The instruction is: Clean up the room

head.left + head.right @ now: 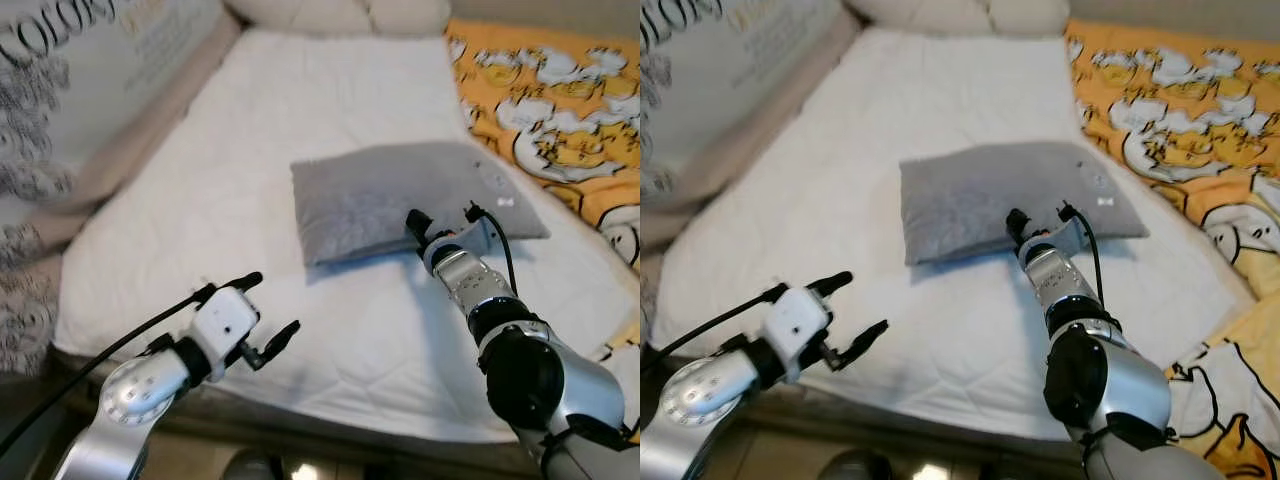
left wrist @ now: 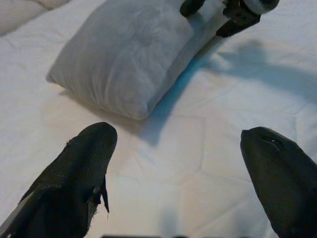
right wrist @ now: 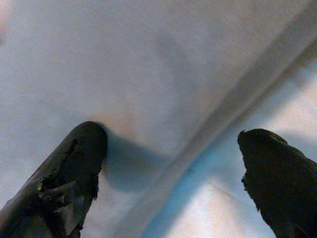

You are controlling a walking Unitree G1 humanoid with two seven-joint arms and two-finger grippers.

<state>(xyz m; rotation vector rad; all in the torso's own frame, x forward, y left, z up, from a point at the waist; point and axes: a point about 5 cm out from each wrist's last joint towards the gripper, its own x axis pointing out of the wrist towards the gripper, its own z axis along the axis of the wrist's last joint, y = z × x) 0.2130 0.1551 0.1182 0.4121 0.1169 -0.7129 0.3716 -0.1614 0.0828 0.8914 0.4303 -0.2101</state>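
Note:
A grey pillow (image 1: 400, 195) lies flat in the middle of the white quilted bed (image 1: 230, 190). My right gripper (image 1: 443, 218) is open at the pillow's near edge. In the right wrist view one fingertip (image 3: 84, 144) presses on the grey pillow (image 3: 124, 59), while the other hovers over the quilt beside the edge. My left gripper (image 1: 274, 303) hangs open above the bed's near left part, holding nothing. Along its fingers, the left wrist view shows the pillow (image 2: 124, 54) a short way ahead.
An orange blanket with a cartoon pattern (image 1: 560, 110) covers the bed's right side. Cream pillows (image 1: 340, 12) lie at the head of the bed. A printed fabric surface (image 1: 60, 90) rises along the left. The bed's near edge (image 1: 300, 405) runs just below my arms.

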